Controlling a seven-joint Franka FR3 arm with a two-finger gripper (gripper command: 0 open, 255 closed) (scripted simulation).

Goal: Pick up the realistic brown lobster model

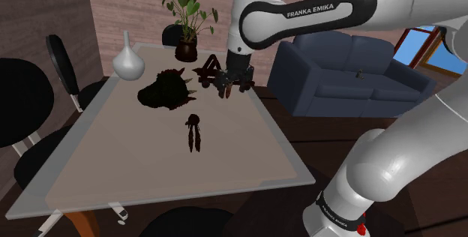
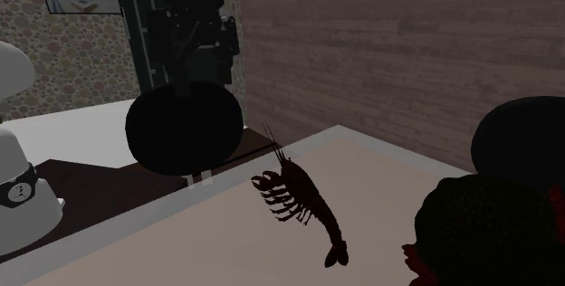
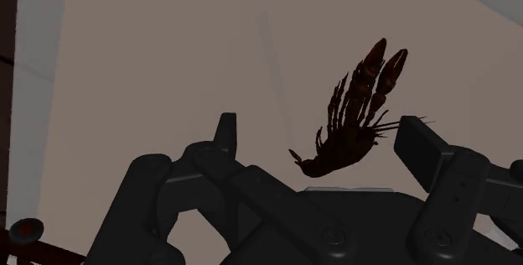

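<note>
With the end effector (image 3: 320, 131) spread wide and empty, hovering above the desk (image 1: 247, 149); approach step, judging by this. Dark red-brown lobster (image 3: 348, 133) lying flat on the desk below, seen between the fingers but untouched, closer to one of them. Next, probably: centre over the body, descend, then close across the narrow trunk.

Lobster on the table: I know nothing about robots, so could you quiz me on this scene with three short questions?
1. True or false: the black two-finger gripper holds the dark brown lobster model.
2. Which stands on the pale table? A a white round-bellied vase; B a kettle; C a lamp.
3. Fill in: the sofa beyond the table is ____.
Key: 1 false, the lobster lies on the table, gripper open; 2 A; 3 blue.
</note>
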